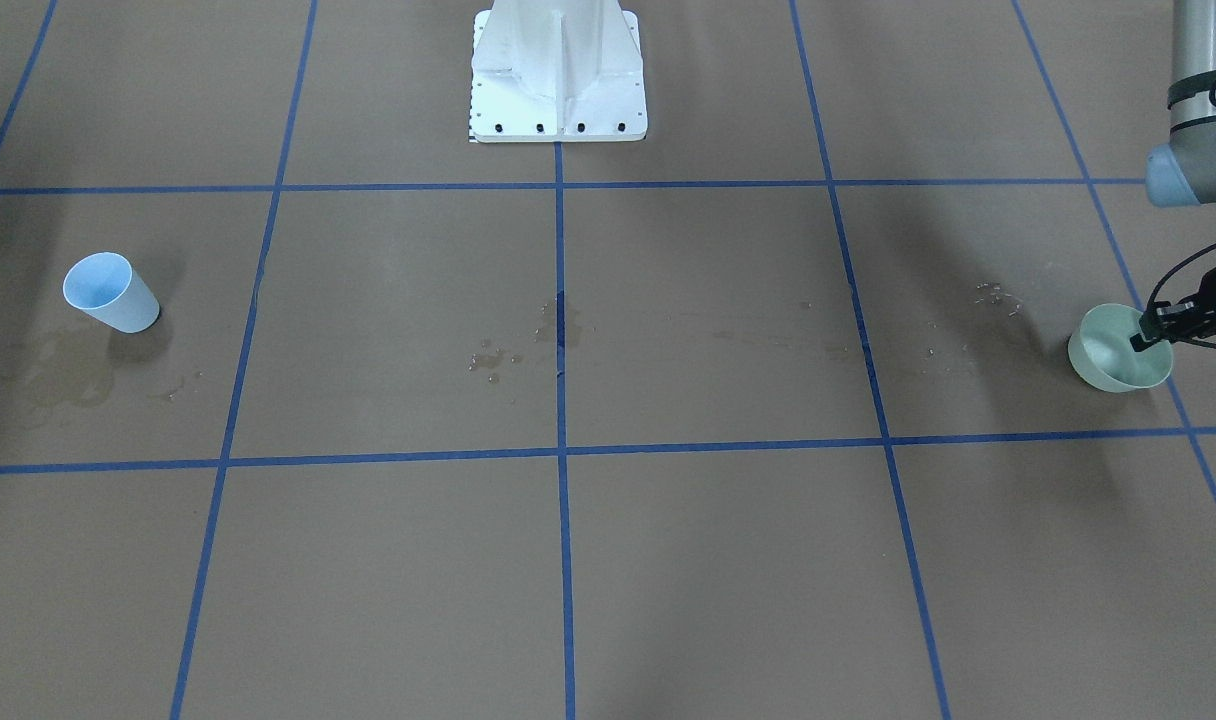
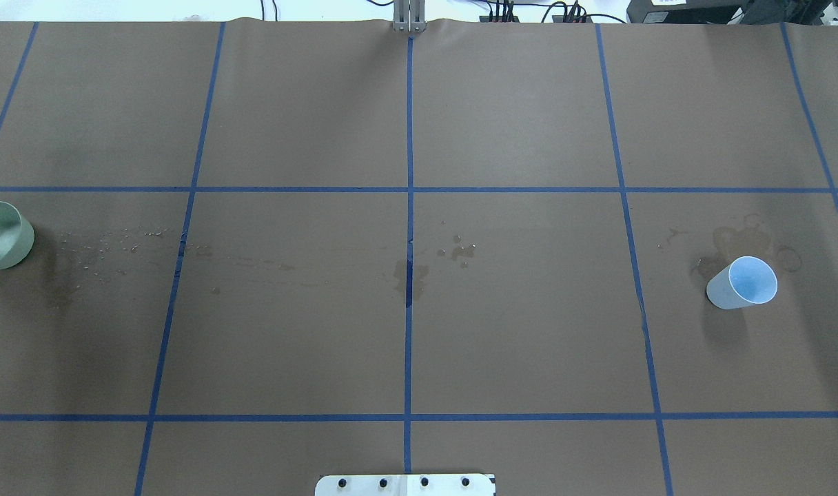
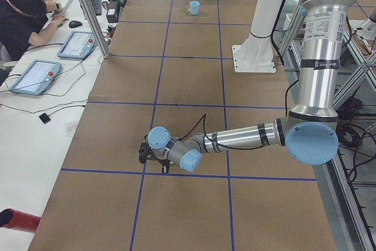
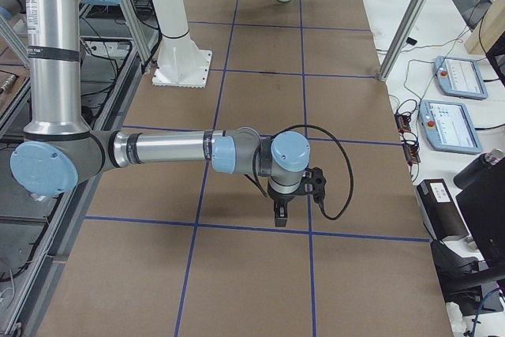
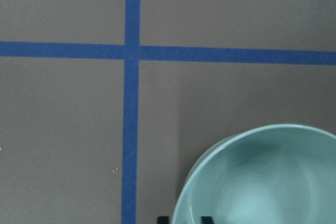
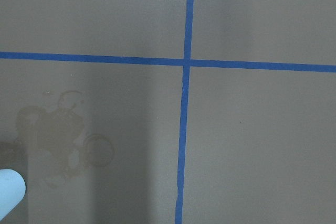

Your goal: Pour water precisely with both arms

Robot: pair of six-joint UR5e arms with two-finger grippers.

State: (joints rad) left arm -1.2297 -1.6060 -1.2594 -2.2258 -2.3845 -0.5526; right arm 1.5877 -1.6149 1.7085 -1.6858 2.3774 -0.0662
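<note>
A pale green bowl (image 1: 1108,360) stands at the table's left end; it also shows in the overhead view (image 2: 2,234) and the left wrist view (image 5: 262,182). My left gripper (image 1: 1150,336) is at the bowl's rim. Its jaws are nearly shut, one fingertip (image 5: 163,219) outside the rim and one inside. A light blue cup (image 1: 111,292) stands alone at the right end (image 2: 743,282). My right gripper (image 4: 278,217) hangs well above the table beside the cup (image 6: 8,195); I cannot tell whether it is open or shut. Water shows as glinting drops (image 2: 116,238) near the bowl.
The white pedestal (image 1: 558,70) stands at the robot's side of the table. Dried brownish stains (image 6: 63,135) lie by the cup, and wet spots (image 1: 493,358) at the middle. Operators' tablets (image 3: 35,74) lie on a side table. Blue tape lines (image 2: 409,275) grid the brown paper.
</note>
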